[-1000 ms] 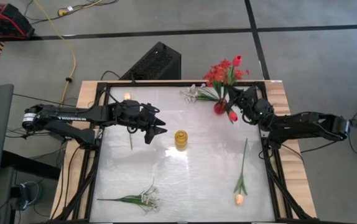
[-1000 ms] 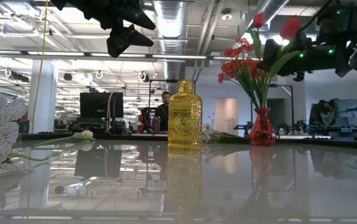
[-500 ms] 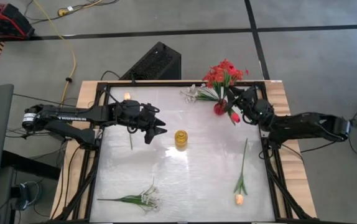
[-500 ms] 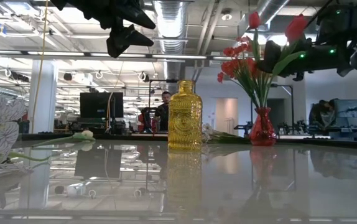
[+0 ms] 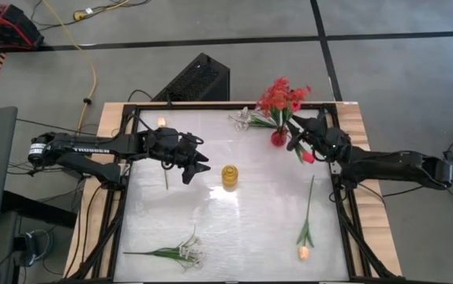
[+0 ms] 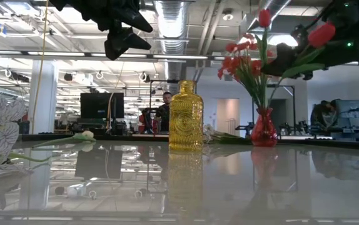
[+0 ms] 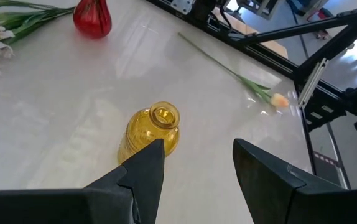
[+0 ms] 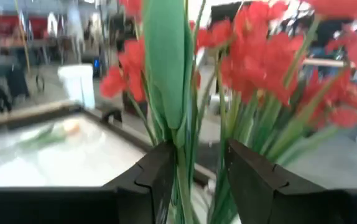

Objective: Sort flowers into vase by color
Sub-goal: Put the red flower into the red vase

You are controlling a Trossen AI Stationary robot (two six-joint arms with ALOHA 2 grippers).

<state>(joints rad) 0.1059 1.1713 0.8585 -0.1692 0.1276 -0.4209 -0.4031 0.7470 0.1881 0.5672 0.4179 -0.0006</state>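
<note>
Since a second ago the red tulip (image 5: 308,156) has swung outward from the red vase (image 5: 278,138). High view: right gripper (image 5: 302,136) beside that vase has its stem (image 5: 299,147) between part-open jaws; light, springy, best held mid-stem. Low view: red vase holds red flowers (image 6: 242,62); yellow vase (image 6: 186,116) looks empty. Left wrist view: left gripper (image 7: 194,165) spread, near the yellow vase.
</note>
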